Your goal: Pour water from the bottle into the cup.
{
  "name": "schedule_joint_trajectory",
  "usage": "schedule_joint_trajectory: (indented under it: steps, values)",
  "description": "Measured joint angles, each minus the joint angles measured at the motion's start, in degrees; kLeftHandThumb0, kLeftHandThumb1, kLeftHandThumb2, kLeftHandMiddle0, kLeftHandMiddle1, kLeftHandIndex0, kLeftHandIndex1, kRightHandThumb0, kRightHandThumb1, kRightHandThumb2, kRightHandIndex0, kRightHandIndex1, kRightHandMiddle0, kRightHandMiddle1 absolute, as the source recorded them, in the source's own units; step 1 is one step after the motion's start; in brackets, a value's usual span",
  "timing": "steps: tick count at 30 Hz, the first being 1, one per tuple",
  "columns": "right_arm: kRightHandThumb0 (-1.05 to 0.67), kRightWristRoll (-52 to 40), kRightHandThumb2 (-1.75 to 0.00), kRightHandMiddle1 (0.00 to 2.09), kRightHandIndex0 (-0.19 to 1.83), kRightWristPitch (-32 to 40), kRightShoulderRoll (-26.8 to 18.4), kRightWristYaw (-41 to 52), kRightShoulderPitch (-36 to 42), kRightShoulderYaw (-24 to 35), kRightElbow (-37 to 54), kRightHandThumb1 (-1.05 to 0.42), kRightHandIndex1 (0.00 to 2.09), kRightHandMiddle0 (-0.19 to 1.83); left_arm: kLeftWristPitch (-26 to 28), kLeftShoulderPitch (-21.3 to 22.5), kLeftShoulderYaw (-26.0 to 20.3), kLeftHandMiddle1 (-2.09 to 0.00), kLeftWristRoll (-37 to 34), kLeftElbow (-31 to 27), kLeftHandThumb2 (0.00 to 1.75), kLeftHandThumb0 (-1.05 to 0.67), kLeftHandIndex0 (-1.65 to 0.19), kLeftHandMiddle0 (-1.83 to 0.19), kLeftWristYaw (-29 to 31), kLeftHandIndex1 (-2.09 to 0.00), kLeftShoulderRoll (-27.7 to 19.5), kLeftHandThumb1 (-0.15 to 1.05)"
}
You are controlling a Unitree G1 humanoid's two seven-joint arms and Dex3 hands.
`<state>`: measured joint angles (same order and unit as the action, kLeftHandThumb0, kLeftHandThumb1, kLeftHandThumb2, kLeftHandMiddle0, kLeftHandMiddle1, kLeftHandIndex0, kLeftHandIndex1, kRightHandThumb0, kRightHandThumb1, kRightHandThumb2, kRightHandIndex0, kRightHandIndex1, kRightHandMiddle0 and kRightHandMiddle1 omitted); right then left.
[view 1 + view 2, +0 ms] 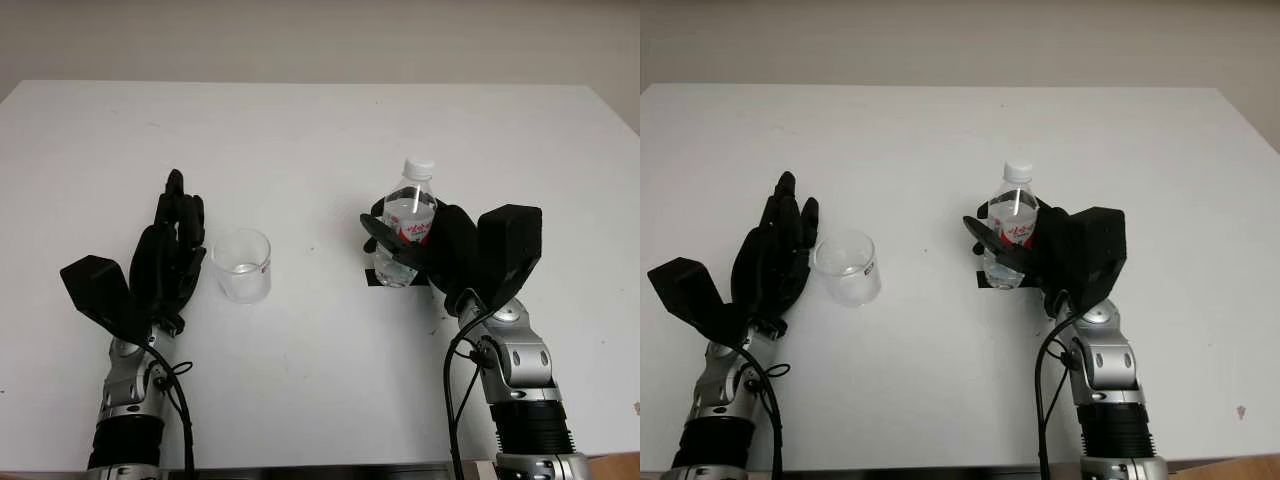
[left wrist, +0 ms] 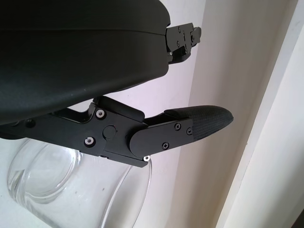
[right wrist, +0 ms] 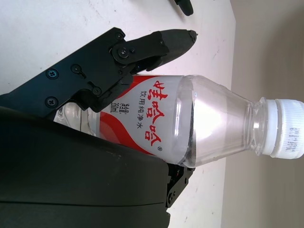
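**Bottle gripped, cap on**

Fingers [image 3: 142,47] of the right hand [image 1: 440,250] wrap the upright water bottle [image 1: 408,225], standing right of the clear cup [image 1: 243,265]. The left hand [image 1: 170,255] waits open beside the cup. Releasing the bottle comes next; the white cap [image 3: 285,128] likely blocks pouring.

We see the cup [image 1: 242,265] standing on the table [image 1: 320,140], left of the upright bottle [image 1: 405,232]. The left hand [image 1: 168,255] is just left of the cup; the right hand [image 1: 440,250] wraps the bottle.
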<state>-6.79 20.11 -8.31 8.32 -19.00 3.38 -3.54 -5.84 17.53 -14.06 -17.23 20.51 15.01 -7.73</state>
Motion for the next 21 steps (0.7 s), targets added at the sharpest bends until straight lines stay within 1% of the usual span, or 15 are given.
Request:
schedule_joint_trajectory:
  steps: [3, 5, 7, 9, 11, 13, 14, 16, 17, 19, 21]
  values:
    - [-0.44, -0.06, -0.42, 2.09, 1.39, -0.05, 0.13, -0.16, 0.23, 0.05, 0.00, -1.05, 2.09, 1.01, 0.00, 0.00, 0.00, -0.05, -0.01, -0.01, 0.59, -0.70, 0.16, 0.13, 0.04, -0.05, -0.05, 1.05]
    - [-0.46, -0.29, -0.35, 2.09, 1.34, -0.05, 0.30, -0.19, 0.28, 0.17, 0.00, -1.05, 2.09, 0.91, 0.00, 0.00, 0.00, -0.05, -0.03, -0.02, 0.59, -0.70, 0.16, 0.13, 0.13, -0.05, -0.09, 1.05]
    - [-0.50, -0.65, -0.27, 2.09, 1.25, -0.15, 0.56, 0.04, 0.41, 0.37, 0.00, -1.05, 2.09, 0.78, 0.00, 0.00, 0.00, -0.05, -0.05, -0.03, 0.59, -0.70, 0.16, 0.13, 0.14, -0.05, -0.18, 1.05]
    - [-0.54, -1.11, -0.16, 2.09, 1.05, -0.31, 0.73, 0.28, 0.54, 0.54, -0.01, -1.05, 2.09, 0.63, 0.00, -0.01, 0.00, -0.05, -0.04, -0.04, 0.59, -0.70, 0.16, 0.12, 0.14, -0.05, -0.29, 1.05]
    - [-0.60, -1.27, -0.08, 2.09, 0.82, -0.69, 0.79, 0.42, 0.55, 0.62, -0.03, -1.04, 2.09, 0.43, 0.00, -0.02, 0.01, -0.05, -0.02, -0.05, 0.60, -0.70, 0.16, 0.13, 0.17, -0.05, -0.43, 1.05]
    - [-0.62, -1.12, -0.06, 2.09, 0.67, -2.05, 0.79, 0.85, 0.57, 0.57, -0.30, -1.02, 2.09, 0.31, 0.00, -0.02, 0.00, -0.06, -0.02, -0.05, 0.59, -0.70, 0.15, 0.12, 0.21, -0.05, -0.57, 1.05]
    - [-0.64, -1.07, -0.05, 2.09, 0.53, -2.87, 0.78, 1.16, 0.57, 0.54, -0.55, -1.00, 2.09, 0.23, 0.06, -0.02, 0.00, -0.06, -0.03, -0.08, 0.59, -0.70, 0.15, 0.12, 0.21, -0.06, -0.60, 1.05]
    - [-0.66, -1.02, -0.05, 2.07, 0.33, -4.94, 0.78, 2.06, 0.59, 0.46, -1.43, -0.98, 2.09, 0.13, 0.23, -0.06, -0.01, -0.06, -0.04, -0.29, 0.59, -0.70, 0.14, 0.12, 0.19, -0.06, -0.61, 1.05]
    - [-0.68, -0.89, -0.05, 2.05, 0.17, -5.82, 0.76, 2.44, 0.60, 0.38, -1.97, -0.96, 2.09, 0.06, 0.24, -0.06, -0.01, -0.06, -0.04, -0.42, 0.59, -0.70, 0.14, 0.11, 0.18, -0.06, -0.61, 1.05]
    - [-0.70, -0.28, -0.04, 2.01, 0.00, -6.73, 0.61, 2.90, 0.68, 0.02, -2.54, -0.94, 2.07, -0.03, 0.24, -0.07, -0.05, -0.06, -0.04, -0.51, 0.59, -0.70, 0.14, 0.12, 0.21, -0.06, -0.64, 1.05]
    - [-0.73, 0.15, -0.05, 1.92, -0.11, -6.75, 0.47, 3.15, 0.80, -0.25, -2.64, -0.92, 1.97, -0.10, 0.23, -0.08, -0.11, -0.06, -0.05, -0.51, 0.59, -0.70, 0.14, 0.12, 0.36, -0.06, -0.66, 1.05]
